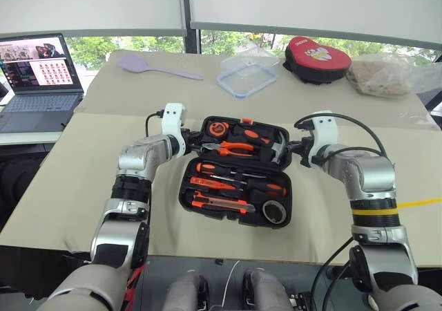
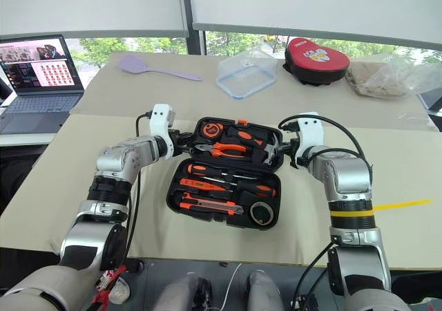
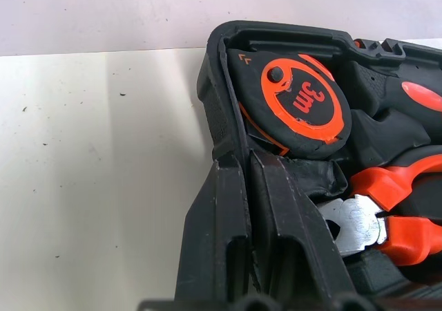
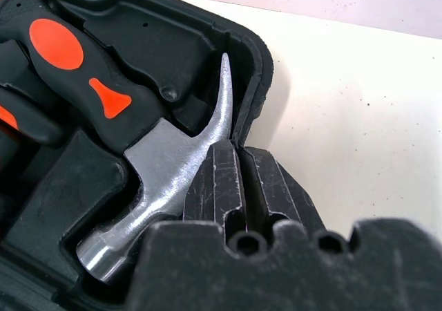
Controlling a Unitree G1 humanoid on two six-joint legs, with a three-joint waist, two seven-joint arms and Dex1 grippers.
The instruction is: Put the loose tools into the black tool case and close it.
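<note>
The black tool case (image 1: 237, 173) lies open on the tabletop (image 1: 83, 180) between the two arms, with the screwdrivers (image 1: 238, 174), utility knife (image 1: 219, 202) and roll of tape (image 1: 274, 212) lying in its near half. The left fingers (image 3: 238, 221) are pressed together on the rim of the case's far half, just beside the tape measure (image 3: 304, 100) and pliers (image 3: 387, 218). The right fingers (image 4: 231, 186) are likewise pinched together on the opposite rim, next to the hammer (image 4: 166, 166).
</note>
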